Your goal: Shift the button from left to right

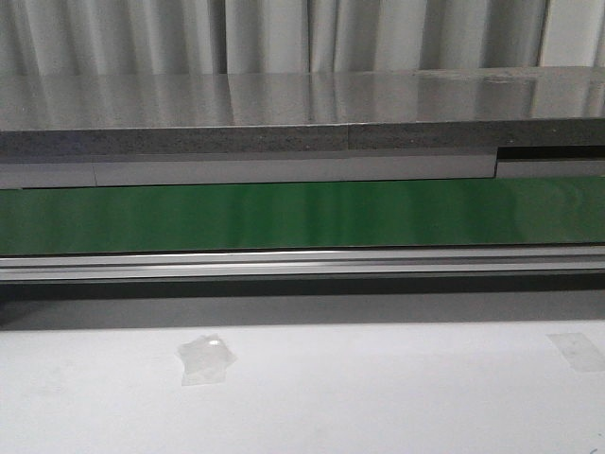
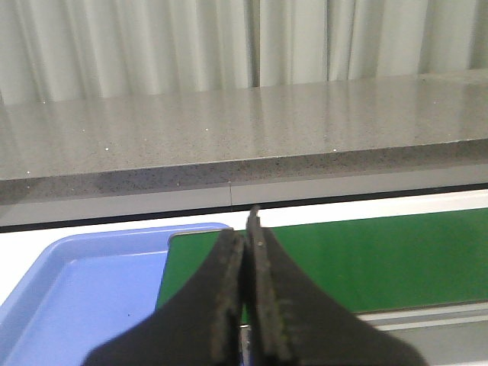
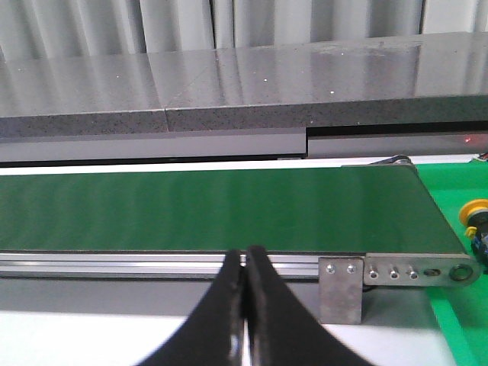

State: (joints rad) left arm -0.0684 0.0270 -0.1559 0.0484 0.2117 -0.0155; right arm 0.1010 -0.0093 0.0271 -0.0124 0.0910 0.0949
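1. Pressing its two dark fingers flat together, the left hand holds nothing; it sits at the bottom centre of the left wrist frame.
2. Just behind it in that frame, the green belt fills the lower right and a blue tray fills the lower left, the tray's rim meeting the belt's end.
3. The right hand is likewise pinched closed and empty, at the bottom centre of the right wrist frame, in front of the belt's aluminium rail.
4. A metal end bracket with screws caps the belt at the lower right of that frame.
5. The button shows only at the far right edge of the right wrist frame, its yellow cap partly cut off, resting on a green surface beyond the belt's end, well apart from both hands.
6. In the front frame, the belt crosses the middle, a grey stone counter lies above it, and the white desk fills the bottom, bearing a patch of clear tape at lower left.
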